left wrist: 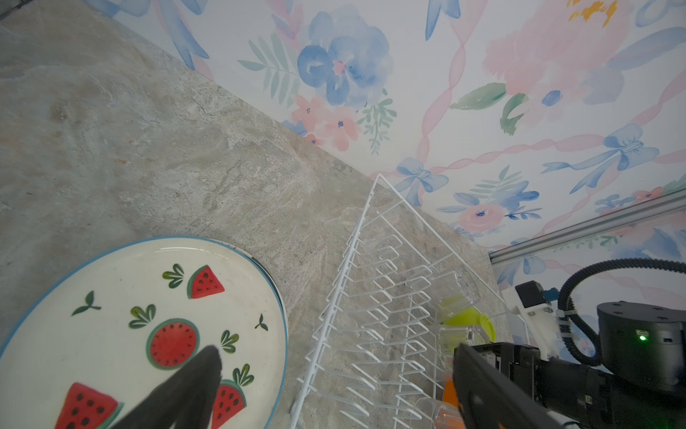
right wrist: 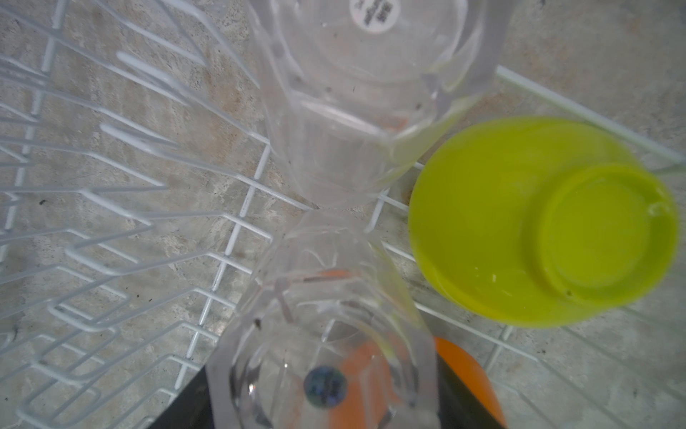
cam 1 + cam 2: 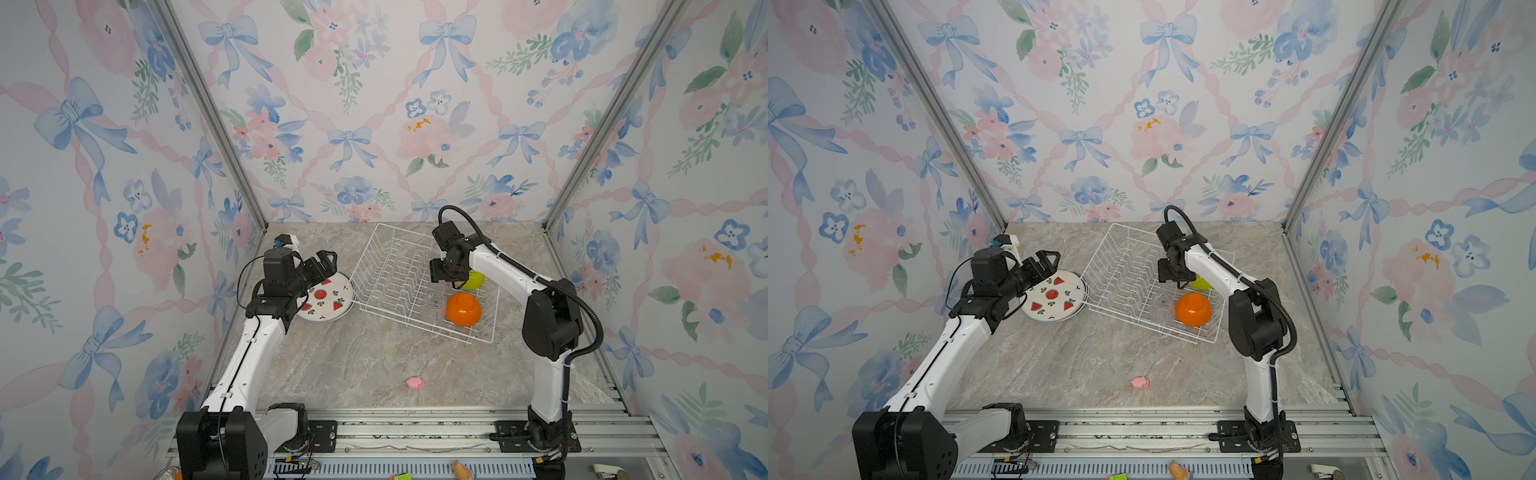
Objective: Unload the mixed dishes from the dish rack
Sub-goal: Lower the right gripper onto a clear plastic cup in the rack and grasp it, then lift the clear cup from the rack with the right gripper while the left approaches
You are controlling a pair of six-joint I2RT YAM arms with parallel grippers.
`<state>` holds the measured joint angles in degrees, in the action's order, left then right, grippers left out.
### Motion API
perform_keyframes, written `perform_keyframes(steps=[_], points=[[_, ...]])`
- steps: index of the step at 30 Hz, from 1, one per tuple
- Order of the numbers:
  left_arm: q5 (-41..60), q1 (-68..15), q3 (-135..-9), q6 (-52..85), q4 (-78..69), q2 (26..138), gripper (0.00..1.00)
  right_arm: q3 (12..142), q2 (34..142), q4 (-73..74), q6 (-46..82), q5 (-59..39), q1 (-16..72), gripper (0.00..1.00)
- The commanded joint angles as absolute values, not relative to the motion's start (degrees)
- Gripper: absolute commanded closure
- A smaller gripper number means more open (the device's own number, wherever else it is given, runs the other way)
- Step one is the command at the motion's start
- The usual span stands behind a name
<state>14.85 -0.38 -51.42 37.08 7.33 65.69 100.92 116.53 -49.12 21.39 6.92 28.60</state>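
Hovering inside dish rack (image 3: 388, 270), right gripper (image 3: 444, 279) sits directly above upturned clear glass (image 2: 323, 327). Glass axis roughly upright, in line with tool. Jaws flank it, but cannot tell whether clamped. Lime-green bowl (image 2: 538, 223) just beside. Left gripper (image 3: 330, 264) spread wide, empty, over plates (image 3: 328, 299) outside rack. Right arm nearer.

Left arm is stretching forward, left gripper (image 3: 327, 261) gaping wide; right arm is bending over, right gripper (image 3: 445, 277) pointing straight down, its grip unclear.
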Motion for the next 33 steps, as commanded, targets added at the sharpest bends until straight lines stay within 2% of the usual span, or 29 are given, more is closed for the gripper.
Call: perform_keyframes(steps=[1, 12, 33], points=[[14.49, -0.49, -50.62, 37.77, 6.75, 65.60, 0.02, 102.82, 116.91, -50.46, 21.08, 7.40, 29.10, 0.46], [14.76, -0.53, -50.45, 37.93, 6.76, 65.65, 0.02, 101.85, 113.79, -48.64, 23.01, 5.12, 28.65, 0.58], [19.94, -0.59, -49.31, 41.02, 1.82, 66.92, 0.02, 94.19, 105.35, -38.91, 29.35, -7.67, 24.63, 0.60]])
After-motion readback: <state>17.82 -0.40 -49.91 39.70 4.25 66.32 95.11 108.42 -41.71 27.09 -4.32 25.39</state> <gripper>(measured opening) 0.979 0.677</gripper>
